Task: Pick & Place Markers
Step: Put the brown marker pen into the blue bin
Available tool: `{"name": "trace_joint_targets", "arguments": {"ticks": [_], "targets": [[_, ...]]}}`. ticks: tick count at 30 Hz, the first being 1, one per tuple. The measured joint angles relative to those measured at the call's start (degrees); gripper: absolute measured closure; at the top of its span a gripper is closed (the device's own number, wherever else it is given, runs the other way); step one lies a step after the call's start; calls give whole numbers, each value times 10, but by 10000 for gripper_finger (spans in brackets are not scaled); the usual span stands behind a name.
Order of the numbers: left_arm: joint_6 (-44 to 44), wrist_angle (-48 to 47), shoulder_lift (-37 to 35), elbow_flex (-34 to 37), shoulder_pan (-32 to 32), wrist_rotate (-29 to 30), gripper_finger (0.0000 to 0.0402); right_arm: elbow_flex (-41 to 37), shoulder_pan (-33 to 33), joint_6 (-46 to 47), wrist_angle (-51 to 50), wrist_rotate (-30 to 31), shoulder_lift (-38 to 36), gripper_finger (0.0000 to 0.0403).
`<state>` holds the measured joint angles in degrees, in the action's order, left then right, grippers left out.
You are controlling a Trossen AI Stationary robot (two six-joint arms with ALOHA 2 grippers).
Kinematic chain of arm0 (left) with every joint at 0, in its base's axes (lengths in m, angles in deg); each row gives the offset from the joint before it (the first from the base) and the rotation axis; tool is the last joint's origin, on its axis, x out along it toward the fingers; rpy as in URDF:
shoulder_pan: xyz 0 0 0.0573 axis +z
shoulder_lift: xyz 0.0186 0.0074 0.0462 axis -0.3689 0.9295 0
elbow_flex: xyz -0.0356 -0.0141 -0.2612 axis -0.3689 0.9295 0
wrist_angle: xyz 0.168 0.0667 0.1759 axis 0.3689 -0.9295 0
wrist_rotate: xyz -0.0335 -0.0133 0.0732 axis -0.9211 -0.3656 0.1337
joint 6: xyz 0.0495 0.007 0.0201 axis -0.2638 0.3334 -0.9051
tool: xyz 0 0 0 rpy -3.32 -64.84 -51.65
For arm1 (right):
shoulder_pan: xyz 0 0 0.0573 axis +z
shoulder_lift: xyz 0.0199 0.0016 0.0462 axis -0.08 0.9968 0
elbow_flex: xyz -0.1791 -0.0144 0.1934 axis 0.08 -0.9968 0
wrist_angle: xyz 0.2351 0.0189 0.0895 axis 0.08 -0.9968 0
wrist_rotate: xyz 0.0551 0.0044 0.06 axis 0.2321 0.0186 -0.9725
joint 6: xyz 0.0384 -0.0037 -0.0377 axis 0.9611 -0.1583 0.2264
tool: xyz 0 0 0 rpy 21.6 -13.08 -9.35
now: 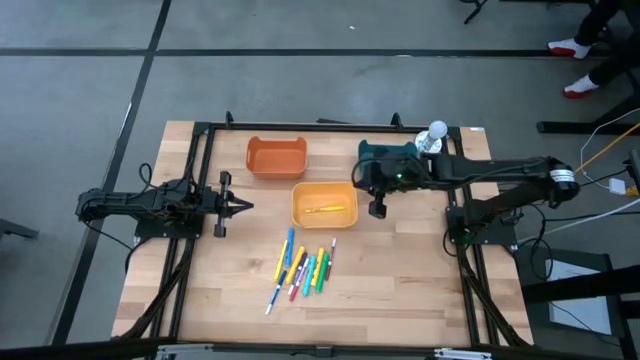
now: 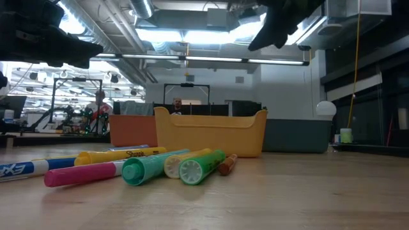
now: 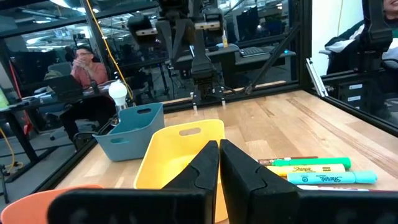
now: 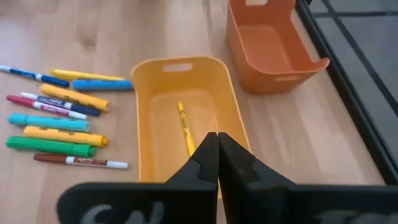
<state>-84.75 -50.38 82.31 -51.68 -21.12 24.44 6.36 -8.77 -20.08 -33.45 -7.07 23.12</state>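
Observation:
Several markers [image 1: 303,268] in yellow, blue, green, pink and orange lie side by side on the wooden table, near its front edge; they also show in the low view [image 2: 147,167] and the right wrist view [image 4: 59,121]. One yellow marker [image 4: 185,127] lies flat on the floor of the yellow bin [image 1: 310,218]. My right gripper [image 4: 217,149] hangs shut above the right rim of that bin, holding nothing. My left gripper [image 1: 245,207] waits shut to the left of the bin, above the table, pointing right.
An orange bin [image 1: 277,157] stands behind the yellow one, and a teal bin [image 3: 127,130] sits to its right, partly under my right arm. A black frame rail [image 1: 200,180] runs around the table. Bare wood lies left and right of the marker group. People sit in the room beyond.

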Motion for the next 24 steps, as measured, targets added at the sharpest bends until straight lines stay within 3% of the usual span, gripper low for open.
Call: {"name": "trace_joint_targets", "arguments": {"ticks": [10,24], "targets": [[0,0,0,0,0,0,389,0,2,-1,6,0,-26,403],[0,0,0,0,0,0,389,0,61,-35,7,-18,-29,403]]}}
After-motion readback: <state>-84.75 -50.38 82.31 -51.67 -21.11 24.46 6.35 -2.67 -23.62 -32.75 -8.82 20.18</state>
